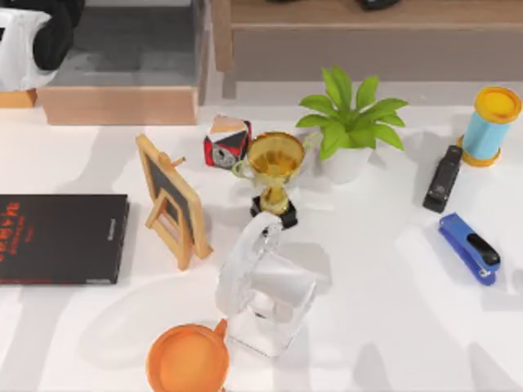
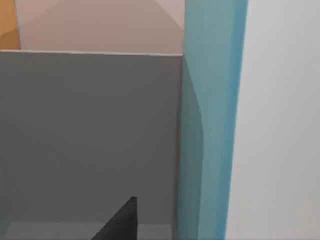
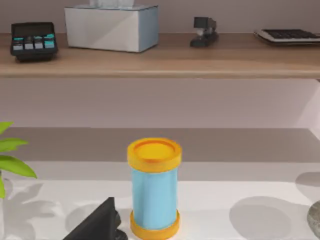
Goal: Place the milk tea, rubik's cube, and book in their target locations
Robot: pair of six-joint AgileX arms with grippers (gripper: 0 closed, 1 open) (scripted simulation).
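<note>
Close in the left wrist view a tall light blue band with white beside it looks like the book (image 2: 210, 125), upright against a grey wall (image 2: 90, 135). My left gripper (image 1: 33, 41) is at the far left corner, over the wooden box (image 1: 122, 104) with the grey inside. What I take for the milk tea (image 1: 490, 126) is a light blue cup with a yellow lid and base. It stands upright at the far right, and appears again as the milk tea (image 3: 154, 187) in the right wrist view. The rubik's cube is the faceted block beside the trophy.
A flat black book (image 1: 61, 238) lies at the left, beside a small easel board (image 1: 172, 200). A red-black-white faceted block (image 1: 226, 140), gold trophy (image 1: 275, 167) and plant (image 1: 347, 122) stand mid-table. Nearer are a clear pitcher (image 1: 265, 294) and orange cup (image 1: 188, 359). Black stapler (image 1: 443, 178) and blue stapler (image 1: 468, 247) lie at the right.
</note>
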